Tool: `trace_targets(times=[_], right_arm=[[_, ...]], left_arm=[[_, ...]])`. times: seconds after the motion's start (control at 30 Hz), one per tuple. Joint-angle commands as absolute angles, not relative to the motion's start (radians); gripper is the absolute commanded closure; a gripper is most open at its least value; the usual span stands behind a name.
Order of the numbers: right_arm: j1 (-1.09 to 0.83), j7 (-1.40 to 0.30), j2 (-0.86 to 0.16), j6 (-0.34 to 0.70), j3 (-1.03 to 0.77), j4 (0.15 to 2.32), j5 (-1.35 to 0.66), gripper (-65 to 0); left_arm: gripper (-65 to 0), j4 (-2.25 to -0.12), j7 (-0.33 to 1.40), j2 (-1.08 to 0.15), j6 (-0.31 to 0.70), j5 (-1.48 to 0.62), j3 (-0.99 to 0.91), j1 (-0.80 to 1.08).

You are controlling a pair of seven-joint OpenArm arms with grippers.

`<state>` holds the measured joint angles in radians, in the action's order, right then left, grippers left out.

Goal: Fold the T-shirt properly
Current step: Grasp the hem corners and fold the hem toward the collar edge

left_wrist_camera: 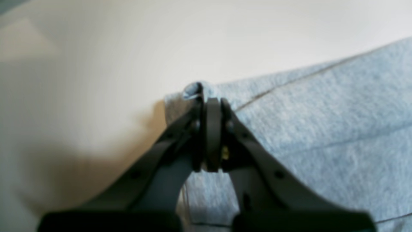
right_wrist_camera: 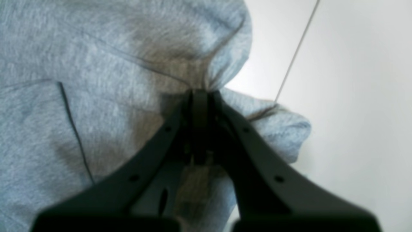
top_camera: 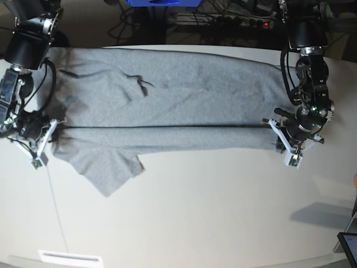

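I have the T-shirt (top_camera: 167, 106) spread wide across the white counter (top_camera: 212, 212), its long axis running from one of my arms to the other, and a lengthwise fold already lies along its near side, where a straight crease line crosses the cloth. My left end effector (left_wrist_camera: 206, 96) is clenched on the corner of the fabric at its end of that crease; in the left wrist view a small nub of grey cloth pokes out past the tips, so I judge the pinch has caught the doubled layers rather than a single one. My right end effector (right_wrist_camera: 200, 93) is likewise clamped on the bunched cloth at the opposite end, with a sleeve (top_camera: 106, 170) spilling out toward the front of the counter beside it. Holding both ends of the same edge at once keeps the fold line taut and straight, which is why the crease between my arms looks so even. The far part of the shirt lies flat but wrinkled near the collar side. I reckon the task is only partly done: the loose sleeve needs tucking in and crosswise folds are yet to come.
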<state>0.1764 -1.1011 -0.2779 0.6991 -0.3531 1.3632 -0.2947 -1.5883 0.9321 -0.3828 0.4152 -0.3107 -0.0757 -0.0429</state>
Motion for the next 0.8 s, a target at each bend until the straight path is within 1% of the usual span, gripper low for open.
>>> trace_targets(times=[0.0,0.23,0.53,0.63,0.7,0.77], right_arm=[[0.199,-1.086,-0.282,0.698,-0.358,1.379,-0.303,-0.1],[0.191,-1.086,-0.271,0.698,-0.358,1.377,-0.302,-0.4],[0.191,-1.09,-0.271,0.698,-0.358,1.377,-0.302,-0.9],[0.191,-1.092,-0.269,0.698,-0.358,1.377,-0.3,-1.0],[0.191,-1.092,-0.269,0.698,-0.358,1.377,-0.3,-1.0],[0.191,-1.092,-0.269,0.698,-0.358,1.377,-0.3,-1.0]], left_arm=[[0.0,-1.601,0.914,-0.4,0.404,-0.311,-0.077,-0.061],[0.0,-1.563,0.914,-0.4,0.404,-0.309,-0.074,-0.051],[0.0,-1.572,0.912,-0.4,0.407,-0.309,-0.074,-0.028],[-0.3,-1.584,0.912,-0.42,0.407,-0.311,-0.074,-0.016],[-6.2,-1.604,0.914,-0.426,0.407,-0.311,-0.074,-0.013],[-14.6,-1.629,0.914,-0.435,0.407,-0.311,-0.074,0.005]])
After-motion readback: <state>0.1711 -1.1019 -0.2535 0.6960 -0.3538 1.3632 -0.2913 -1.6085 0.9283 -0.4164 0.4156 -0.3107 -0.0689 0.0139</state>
